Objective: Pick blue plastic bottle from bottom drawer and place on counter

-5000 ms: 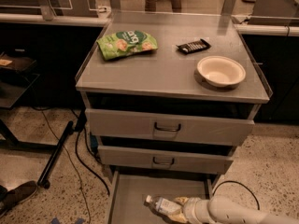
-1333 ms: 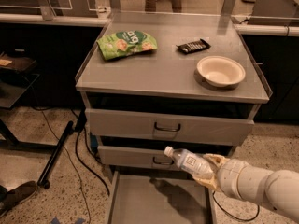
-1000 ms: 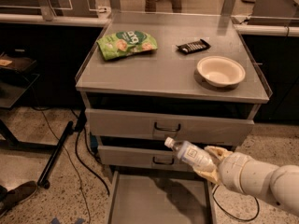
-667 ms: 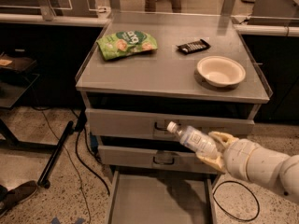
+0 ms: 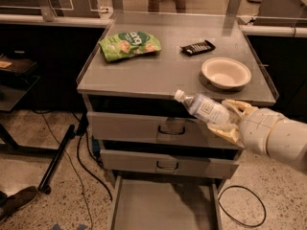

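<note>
My gripper [image 5: 229, 120] is shut on the blue plastic bottle [image 5: 204, 108], a clear bottle with a white cap and pale label. It holds the bottle tilted, cap up and to the left, in the air just in front of the counter's front edge, level with the top drawer. The counter [image 5: 158, 73] is the grey steel top of the cabinet. The bottom drawer [image 5: 163, 207] is pulled open below, and its floor is bare.
On the counter lie a green snack bag [image 5: 128, 44] at the back left, a dark candy bar [image 5: 197, 47] at the back middle and a white bowl [image 5: 226, 72] at the right. Two closed drawers with loop handles [image 5: 170, 128] sit under the counter. Cables lie on the floor.
The bottle has come out of the bottom drawer, held in my gripper, and has risen from drawer level to the counter's front edge. The drawer floor is now bare.
</note>
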Available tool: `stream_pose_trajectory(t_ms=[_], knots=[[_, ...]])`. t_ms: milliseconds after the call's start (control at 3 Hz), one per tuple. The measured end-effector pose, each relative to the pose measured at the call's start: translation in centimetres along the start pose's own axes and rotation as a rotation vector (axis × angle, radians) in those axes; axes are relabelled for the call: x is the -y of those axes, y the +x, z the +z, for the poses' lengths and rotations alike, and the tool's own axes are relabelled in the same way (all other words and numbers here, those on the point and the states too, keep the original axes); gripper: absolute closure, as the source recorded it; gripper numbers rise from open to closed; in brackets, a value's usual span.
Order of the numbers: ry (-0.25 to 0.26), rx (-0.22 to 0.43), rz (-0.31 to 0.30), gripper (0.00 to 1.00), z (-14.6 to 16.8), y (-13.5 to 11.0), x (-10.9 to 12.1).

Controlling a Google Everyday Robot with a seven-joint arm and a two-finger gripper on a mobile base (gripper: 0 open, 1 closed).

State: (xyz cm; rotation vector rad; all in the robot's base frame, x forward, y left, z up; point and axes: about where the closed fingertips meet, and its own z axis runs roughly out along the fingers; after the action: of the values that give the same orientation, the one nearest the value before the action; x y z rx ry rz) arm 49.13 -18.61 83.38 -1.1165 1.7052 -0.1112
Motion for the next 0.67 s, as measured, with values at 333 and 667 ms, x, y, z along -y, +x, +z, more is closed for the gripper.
stream_pose_trajectory(t_ms=[333,667], knots=[[0.000,0.000,0.000,1.00,0.0,0.0,0.0],[0.039,0.026,-0.013,1.00,-0.1,-1.9,2.8]])
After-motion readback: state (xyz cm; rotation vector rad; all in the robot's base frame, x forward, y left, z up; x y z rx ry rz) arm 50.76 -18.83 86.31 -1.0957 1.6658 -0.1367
